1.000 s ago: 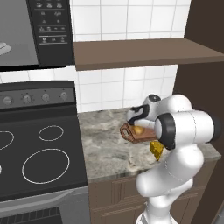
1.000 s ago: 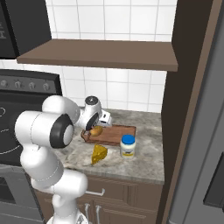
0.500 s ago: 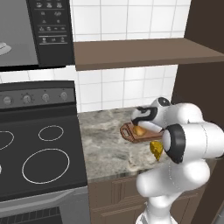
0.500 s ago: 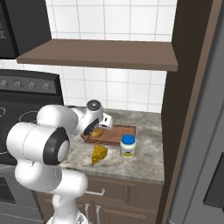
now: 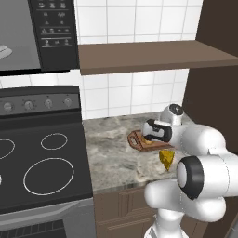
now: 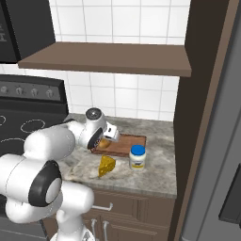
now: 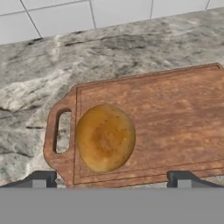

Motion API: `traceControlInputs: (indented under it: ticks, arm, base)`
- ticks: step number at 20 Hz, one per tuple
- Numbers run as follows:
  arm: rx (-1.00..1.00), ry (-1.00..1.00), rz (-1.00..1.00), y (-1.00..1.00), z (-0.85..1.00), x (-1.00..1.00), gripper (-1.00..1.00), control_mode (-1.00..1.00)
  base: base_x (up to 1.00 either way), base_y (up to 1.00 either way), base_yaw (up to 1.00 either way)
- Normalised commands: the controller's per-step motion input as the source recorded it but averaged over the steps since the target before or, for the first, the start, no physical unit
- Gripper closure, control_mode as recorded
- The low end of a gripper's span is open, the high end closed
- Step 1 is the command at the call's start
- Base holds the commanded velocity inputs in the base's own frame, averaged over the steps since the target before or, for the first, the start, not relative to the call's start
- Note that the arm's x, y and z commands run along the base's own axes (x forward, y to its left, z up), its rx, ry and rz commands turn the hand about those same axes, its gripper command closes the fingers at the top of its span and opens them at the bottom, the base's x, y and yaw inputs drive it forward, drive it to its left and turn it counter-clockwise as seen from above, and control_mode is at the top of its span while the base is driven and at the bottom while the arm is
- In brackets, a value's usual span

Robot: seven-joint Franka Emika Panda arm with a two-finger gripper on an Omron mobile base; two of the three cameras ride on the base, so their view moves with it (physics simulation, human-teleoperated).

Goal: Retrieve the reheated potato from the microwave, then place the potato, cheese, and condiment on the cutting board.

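The golden-brown potato [image 7: 105, 138] lies on the reddish-brown cutting board [image 7: 175, 113], near its handle loop. My gripper [image 7: 111, 180] hovers open just above the potato, its fingertips [image 7: 41, 179] spread wider than it and holding nothing. From the right base view, the hand hangs over the board [image 6: 129, 143] with the potato [image 6: 102, 142] peeking out beneath it. The yellow cheese [image 6: 107, 165] wedge and the blue-lidded condiment [image 6: 137, 156] jar stand on the counter in front of the board. The microwave [image 5: 58, 32] hangs at the upper left, its grey interior showing.
A black stove [image 5: 46, 158] lies left of the stone counter [image 5: 111, 148]. A brown shelf [image 5: 148, 53] runs above the board. A tall dark cabinet wall [image 6: 202, 117] closes the counter's right end. My own arm's elbow [image 5: 200, 172] bulks in front of the counter edge.
The arm has folded, its elbow swinging lower and nearer the cameras. The hand stays over the board's handle end, still open. Potato, cheese and jar have not moved.
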Motion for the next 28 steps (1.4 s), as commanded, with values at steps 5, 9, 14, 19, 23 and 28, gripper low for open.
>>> traceControlInputs:
  ticks: [5,9,14,19,23,28]
  arm:
    - [0.00,0.14,-0.17,-0.03,0.28,-0.36,-1.00,-1.00]
    - [0.00,0.09,-0.14,-0.12,0.16,-0.40,-1.00,-1.00]
    - [0.00,0.10,-0.11,-0.14,0.17,-0.35,-1.00,-1.00]
    - [0.00,0.03,-0.05,-0.20,0.01,-0.48,-1.00,-1.00]
    - [0.00,0.04,-0.05,-0.13,-0.01,-0.41,-1.00,-1.00]
    - [0.00,0.07,-0.04,-0.01,0.00,-0.35,-1.00,-1.00]
  base:
    - [0.00,0.00,0.00]
    - [0.00,0.00,0.00]
    - [0.00,0.00,0.00]
    - [0.00,0.00,0.00]
    - [0.00,0.00,0.00]
    - [0.00,0.00,0.00]
